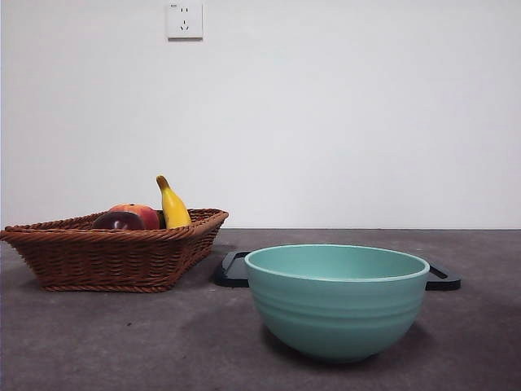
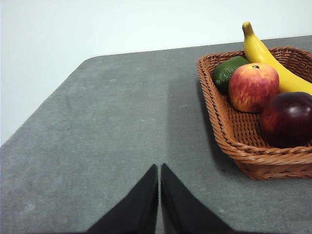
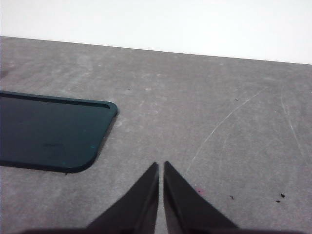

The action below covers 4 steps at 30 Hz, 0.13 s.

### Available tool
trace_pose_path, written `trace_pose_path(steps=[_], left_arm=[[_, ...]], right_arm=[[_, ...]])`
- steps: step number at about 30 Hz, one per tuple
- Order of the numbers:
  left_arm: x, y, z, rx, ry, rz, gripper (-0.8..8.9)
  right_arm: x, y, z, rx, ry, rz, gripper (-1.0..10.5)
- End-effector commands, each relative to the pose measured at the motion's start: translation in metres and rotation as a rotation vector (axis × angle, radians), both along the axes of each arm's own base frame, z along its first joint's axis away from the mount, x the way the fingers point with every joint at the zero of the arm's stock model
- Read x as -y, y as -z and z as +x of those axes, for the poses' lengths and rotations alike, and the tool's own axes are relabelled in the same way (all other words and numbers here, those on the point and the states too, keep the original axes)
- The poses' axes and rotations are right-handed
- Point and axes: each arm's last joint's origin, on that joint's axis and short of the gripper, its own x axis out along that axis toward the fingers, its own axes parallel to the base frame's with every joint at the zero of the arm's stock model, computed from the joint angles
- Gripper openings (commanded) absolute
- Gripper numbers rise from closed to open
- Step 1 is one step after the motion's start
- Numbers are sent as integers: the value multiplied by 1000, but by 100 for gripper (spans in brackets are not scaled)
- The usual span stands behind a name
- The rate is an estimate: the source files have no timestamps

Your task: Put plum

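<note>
Left gripper [image 2: 159,168]: jaws pressed together, holding nothing, above bare grey table [image 2: 107,122].
Plum [image 2: 287,118]: dark maroon, lying in the woven basket [image 2: 229,131], ahead of the left gripper and off to one side, well apart from it.
Plum's neighbours: a red-orange apple [image 2: 253,87] just beside it, a yellow banana [image 2: 273,61] behind, a green fruit [image 2: 228,72] further back.
Right gripper [image 3: 161,165]: jaws together, empty, near a dark flat tray [image 3: 48,131].
Teal bowl [image 1: 336,300]: stands in front of the tray, beside the basket.

Plain white wall [image 1: 342,114] behind a dark grey table [image 1: 122,342]; white power socket [image 1: 185,19] mounted high on the wall.
</note>
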Motion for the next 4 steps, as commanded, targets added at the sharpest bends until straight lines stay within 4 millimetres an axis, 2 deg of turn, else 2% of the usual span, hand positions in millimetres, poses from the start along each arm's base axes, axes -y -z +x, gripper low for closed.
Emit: trace_pose_path(steps=[1, 4], left_arm=[[0, 7, 1, -23, -7, -3, 7], [0, 7, 1, -24, -7, -2, 7]], right_arm=[[0, 1, 0, -1, 4, 10, 5], [0, 1, 0, -1, 4, 10, 5]])
